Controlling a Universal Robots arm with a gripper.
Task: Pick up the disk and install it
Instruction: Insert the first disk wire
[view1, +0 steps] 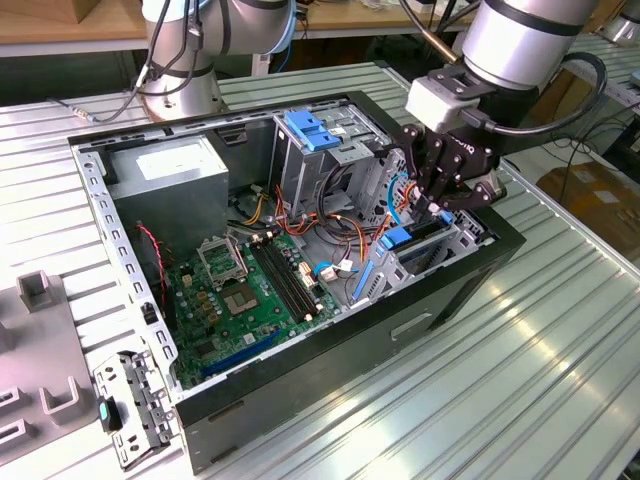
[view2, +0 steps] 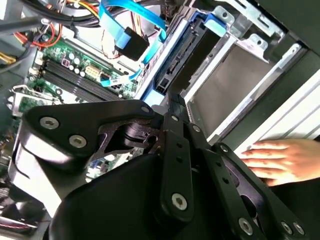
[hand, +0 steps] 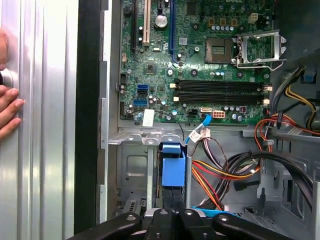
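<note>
Exterior view: gripper (view1: 437, 203) hangs just above the disk (view1: 420, 236), which stands on edge, seemingly partway down the drive bay (view1: 468, 228) at the exterior view's right of the case (view1: 470, 295), long axis along the bay; gripper's closure can't be told.

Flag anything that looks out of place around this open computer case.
A person's hand rests on the ribbed table some way off from the case and the gripper: odd in a robot's workspace. A blue cable also hangs loose near the disk, its connector apparently unplugged.
</note>
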